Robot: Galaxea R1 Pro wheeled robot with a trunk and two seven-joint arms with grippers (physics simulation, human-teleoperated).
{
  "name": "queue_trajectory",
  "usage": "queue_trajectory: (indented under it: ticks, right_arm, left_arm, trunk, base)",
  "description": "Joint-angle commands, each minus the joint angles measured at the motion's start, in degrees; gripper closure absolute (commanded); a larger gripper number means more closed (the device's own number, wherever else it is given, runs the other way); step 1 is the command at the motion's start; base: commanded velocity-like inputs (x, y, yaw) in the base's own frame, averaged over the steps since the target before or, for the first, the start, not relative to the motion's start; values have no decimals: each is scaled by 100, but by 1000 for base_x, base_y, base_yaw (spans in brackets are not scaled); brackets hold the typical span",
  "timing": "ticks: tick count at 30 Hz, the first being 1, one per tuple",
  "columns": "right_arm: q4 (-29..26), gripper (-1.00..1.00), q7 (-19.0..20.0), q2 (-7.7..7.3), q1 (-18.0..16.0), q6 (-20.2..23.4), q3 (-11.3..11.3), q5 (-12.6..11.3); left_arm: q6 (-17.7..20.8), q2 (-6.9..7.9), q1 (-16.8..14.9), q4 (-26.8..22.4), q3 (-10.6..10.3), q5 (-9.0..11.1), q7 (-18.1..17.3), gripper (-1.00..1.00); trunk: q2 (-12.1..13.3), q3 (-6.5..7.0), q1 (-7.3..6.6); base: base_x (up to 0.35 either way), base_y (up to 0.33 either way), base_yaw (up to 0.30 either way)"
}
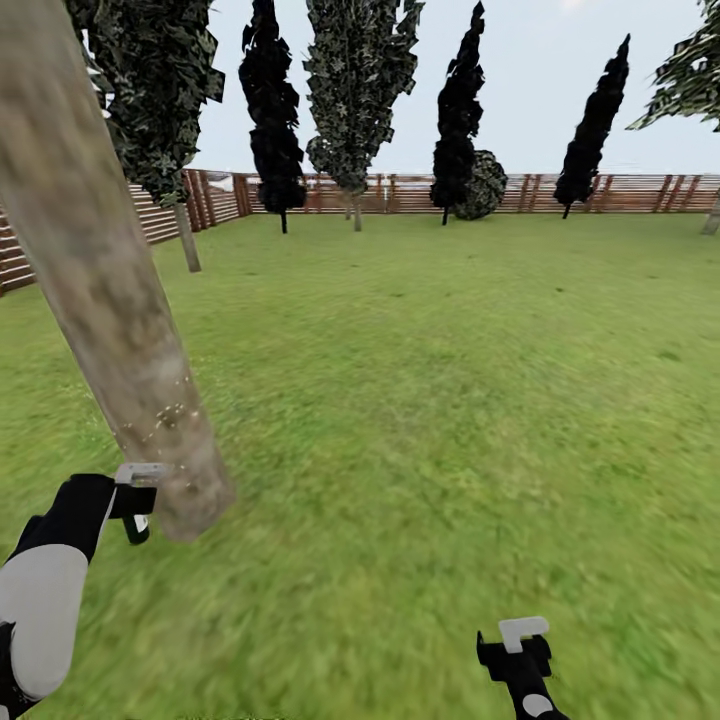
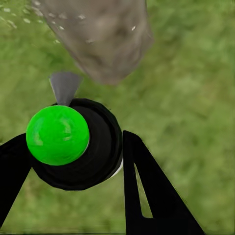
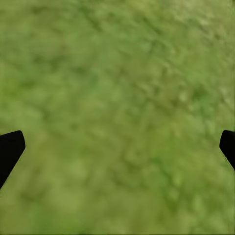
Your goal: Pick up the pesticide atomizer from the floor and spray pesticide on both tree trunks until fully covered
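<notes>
A thick, leaning tree trunk [image 1: 100, 270] of mottled beige-grey bark crosses the left of the head view and meets the lawn close in front of my left gripper [image 1: 135, 500]. White pesticide specks [image 1: 170, 412] dot its lower bark. In the left wrist view my left gripper [image 2: 73, 156] is shut on the pesticide atomizer [image 2: 73, 142], a black body with a bright green ball on top. Its grey nozzle [image 2: 64, 87] points at the trunk's base [image 2: 103, 39], a short gap away. My right gripper [image 1: 513, 655] hangs low at the right, open over bare grass [image 3: 117, 98].
Green lawn [image 1: 450, 400] stretches ahead to a brown slat fence [image 1: 620, 192]. Dark narrow cypress-like trees [image 1: 273, 110] and a round shrub [image 1: 487, 185] stand along it. A leafy tree with a thin stem [image 1: 187, 235] stands behind the trunk at the left.
</notes>
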Motion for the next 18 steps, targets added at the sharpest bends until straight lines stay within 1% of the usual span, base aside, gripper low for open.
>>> queue_trajectory:
  ticks: [1,9,18]
  right_arm:
    - [8,-100,-15,1,-4,-21,-44,61]
    - [8,-100,-11,4,-5,-23,-44,61]
    - [9,-100,-14,1,-4,-22,-44,69]
  left_arm:
    - [10,-5,-5,-7,23,-62,-53,100]
    - [16,-42,-2,35,-12,-62,-43,100]
    - [20,-49,2,63,-8,-62,-34,100]
  trunk:
    - [-2,-5,-1]
    - [-2,-5,-1]
    - [-2,-5,-1]
  base:
    - [17,-16,278]
    - [16,-10,263]
    - [208,-190,9]
